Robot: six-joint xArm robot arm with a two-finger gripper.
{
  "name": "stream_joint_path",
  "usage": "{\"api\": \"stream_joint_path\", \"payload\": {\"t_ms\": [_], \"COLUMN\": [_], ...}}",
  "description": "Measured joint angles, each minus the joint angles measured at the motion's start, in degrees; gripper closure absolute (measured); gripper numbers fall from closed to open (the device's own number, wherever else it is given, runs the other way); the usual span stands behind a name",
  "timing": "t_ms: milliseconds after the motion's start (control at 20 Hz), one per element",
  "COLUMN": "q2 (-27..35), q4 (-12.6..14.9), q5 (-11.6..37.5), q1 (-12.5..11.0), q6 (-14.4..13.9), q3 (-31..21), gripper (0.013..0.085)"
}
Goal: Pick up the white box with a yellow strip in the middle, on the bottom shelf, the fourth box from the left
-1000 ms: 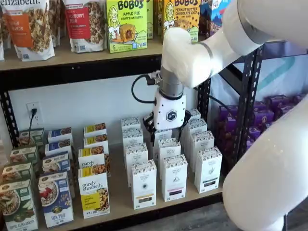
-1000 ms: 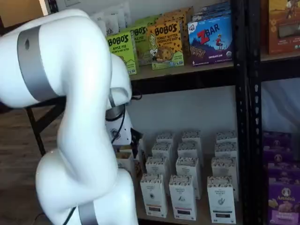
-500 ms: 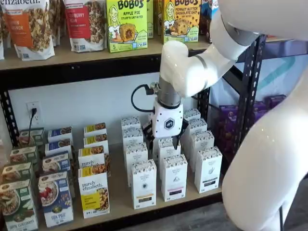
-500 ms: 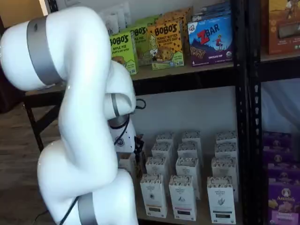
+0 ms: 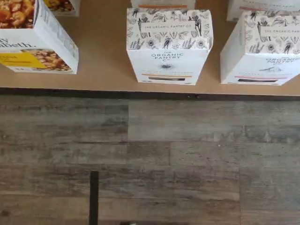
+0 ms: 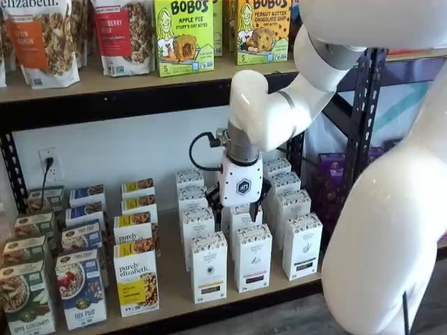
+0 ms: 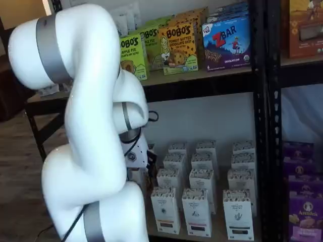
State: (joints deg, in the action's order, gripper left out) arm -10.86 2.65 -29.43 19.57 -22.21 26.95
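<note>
Standing upright at the front edge of the bottom shelf (image 6: 167, 279), the white box (image 6: 209, 267) looks like a light, stiff carton with smooth, perhaps slippery faces; I would hold it by its two narrow sides near the top. A similar carton (image 6: 253, 257) is close at its 3 o'clock. At 12 o'clock above hangs the tool (image 6: 239, 213), spread wide and holding nothing.

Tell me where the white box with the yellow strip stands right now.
In a shelf view the white box stands at the front edge of the bottom shelf, between the purely elizabeth box and a pink-strip white carton.
</note>
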Motion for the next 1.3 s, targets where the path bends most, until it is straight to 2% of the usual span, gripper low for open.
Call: {"api": "stream_joint_path", "payload": {"t_ms": [350, 600, 700, 1300], "q2": [3.6, 5.8, 6.6, 12.4], "q4": [1.3, 1.1, 2.2, 3.8], "q5": [2.2, 3.8, 4.0, 8.1], "q1": [-0.4, -0.3, -0.2, 0.2], "q6": [-0.8, -0.7, -1.7, -3.7], "q3": [0.9, 1.5, 1.9, 4.6], "gripper": [0.013, 0.013, 0.013, 0.013]}}
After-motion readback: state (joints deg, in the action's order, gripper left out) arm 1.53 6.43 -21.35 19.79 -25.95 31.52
